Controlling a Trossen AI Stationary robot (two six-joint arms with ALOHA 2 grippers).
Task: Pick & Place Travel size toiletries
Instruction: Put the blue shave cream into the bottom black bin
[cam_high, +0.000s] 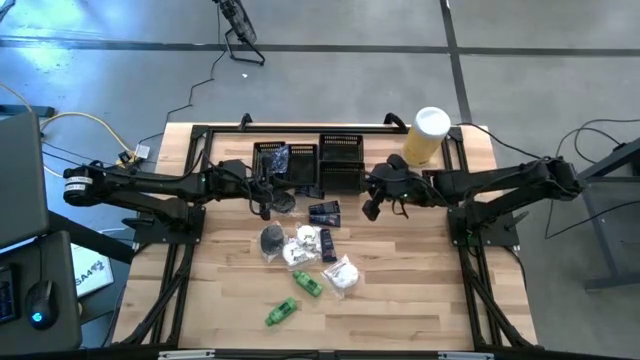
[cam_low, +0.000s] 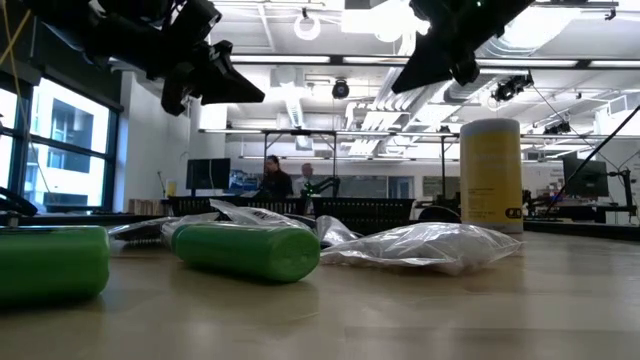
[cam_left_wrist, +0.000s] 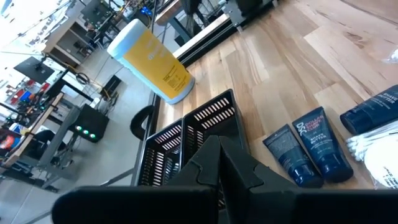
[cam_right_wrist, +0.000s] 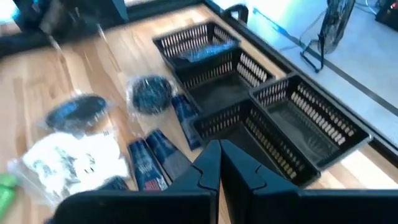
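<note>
Monitor and mouse sit off the table's left edge, w/ yellow cable trailing toward the table corner. Left gripper hangs over the table just in front of the left mesh tray, fingers pressed together, holding nothing. That tray has a dark blue packet in it; a round black piece in clear wrap lies right beside the gripper. Toiletries are spread mid-table: another round black piece, white crinkly sachets, navy tubes near the middle tray, a white sachet further fwd, and two green tubes nearest the front edge. In low view a green tube and clear wrap block most of the pile behind. Right gripper hovers right of the navy tubes, fingers closed, empty. Rear tray sits behind it. Yellow cylinder w/ white lid stands at back right, clear of both arms. People show far back in the room
</note>
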